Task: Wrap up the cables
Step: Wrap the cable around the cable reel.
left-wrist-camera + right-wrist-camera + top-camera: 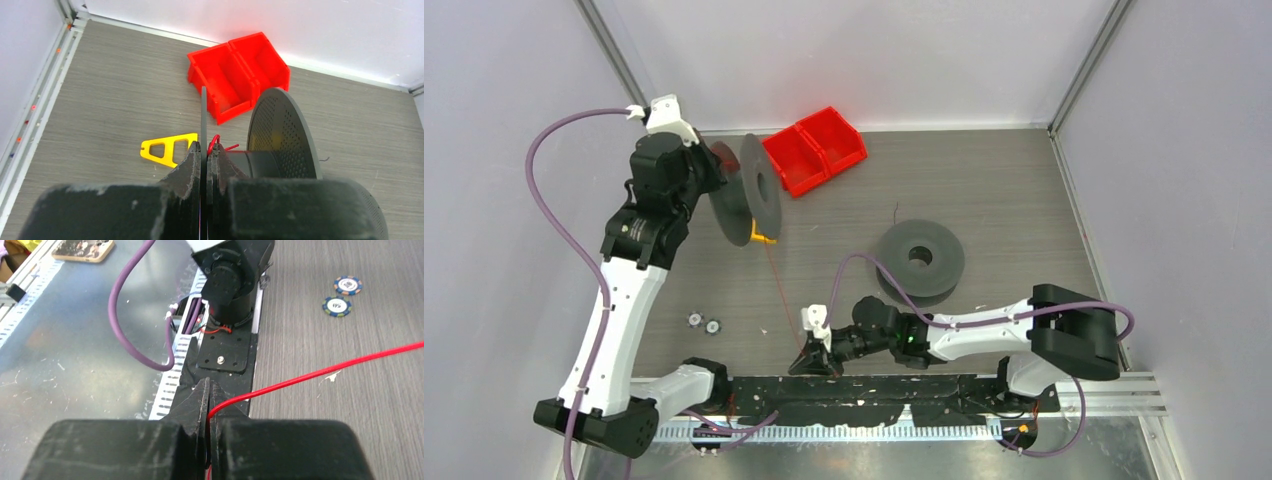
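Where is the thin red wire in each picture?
Top view: the red wire is a faint line from the grey spool down to the right arm's jaws.
Left wrist: a small red loop by the spool's hub, above the jaws.
Right wrist: a line from the shut jaws to the right edge.
Landmark: red bins link top and left wrist; poker chips link top and right wrist.

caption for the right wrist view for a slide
Right gripper shut on the red cable, poker chips lying beyond.
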`<state>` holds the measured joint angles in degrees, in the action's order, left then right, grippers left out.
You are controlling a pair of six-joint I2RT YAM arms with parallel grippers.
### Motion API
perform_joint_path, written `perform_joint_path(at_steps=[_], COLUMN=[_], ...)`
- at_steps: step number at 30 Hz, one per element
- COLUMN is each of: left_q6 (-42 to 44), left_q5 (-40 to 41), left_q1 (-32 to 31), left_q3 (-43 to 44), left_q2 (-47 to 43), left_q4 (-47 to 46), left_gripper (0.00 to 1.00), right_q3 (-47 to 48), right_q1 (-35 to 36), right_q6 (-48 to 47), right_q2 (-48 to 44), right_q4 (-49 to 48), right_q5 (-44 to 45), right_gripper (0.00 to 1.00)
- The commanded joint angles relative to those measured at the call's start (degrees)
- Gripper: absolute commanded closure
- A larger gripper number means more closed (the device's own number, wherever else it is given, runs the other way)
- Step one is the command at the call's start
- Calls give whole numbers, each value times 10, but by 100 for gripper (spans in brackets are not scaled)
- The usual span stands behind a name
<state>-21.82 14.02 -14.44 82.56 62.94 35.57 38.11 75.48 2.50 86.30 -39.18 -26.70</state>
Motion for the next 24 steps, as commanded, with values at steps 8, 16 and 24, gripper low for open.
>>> perform_joint_path(at_steps=[8,16,24], left_q6=[84,224,291], left_q5=[-87,-260,-337], left_q1=[17,-19,-31], left_q3=[-82,-199,-188], left_q2=[-3,-90,-121], left_q4=[-115,-99,35], left_gripper=[100,100,100], right_q3=[186,507,561], right_q1=[4,-149,-280], right_q6=[-132,-116,-75], right_q2=[-68,27,66], right_q4=[296,516,579], right_q5=[60,-24,-66], right_gripper=[95,93,93])
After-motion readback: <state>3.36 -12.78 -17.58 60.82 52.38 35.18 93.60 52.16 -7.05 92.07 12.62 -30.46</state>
